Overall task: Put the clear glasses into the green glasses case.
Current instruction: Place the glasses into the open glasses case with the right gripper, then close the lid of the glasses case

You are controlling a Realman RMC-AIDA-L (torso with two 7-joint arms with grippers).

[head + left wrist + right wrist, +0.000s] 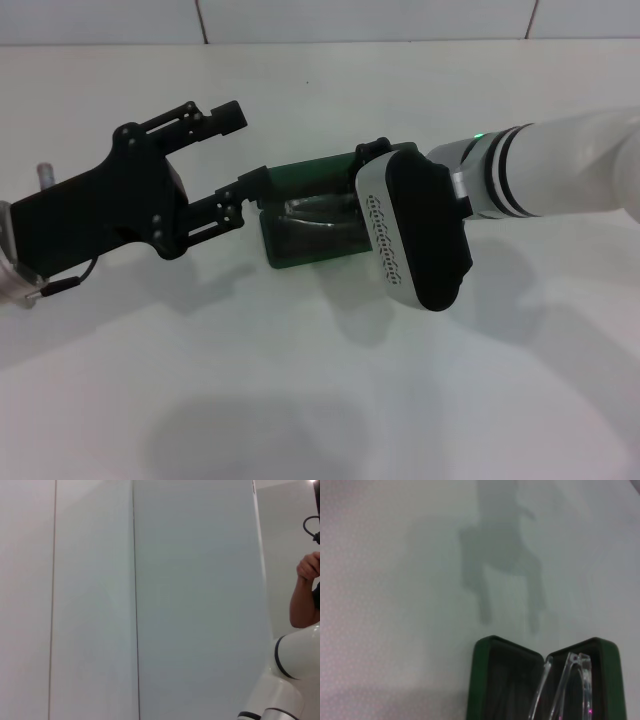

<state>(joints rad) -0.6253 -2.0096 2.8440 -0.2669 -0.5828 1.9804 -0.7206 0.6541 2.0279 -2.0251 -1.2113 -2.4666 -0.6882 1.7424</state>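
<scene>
One white table; seemingly tiled wall

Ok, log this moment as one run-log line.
green glasses case: open | clear glasses: over case | left gripper: open, beside case | right gripper: at case

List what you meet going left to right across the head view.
Left gripper, its fingers spread apart → green glasses case, lying open on the white table → right arm's white and black wrist, over the case's right part.
</scene>
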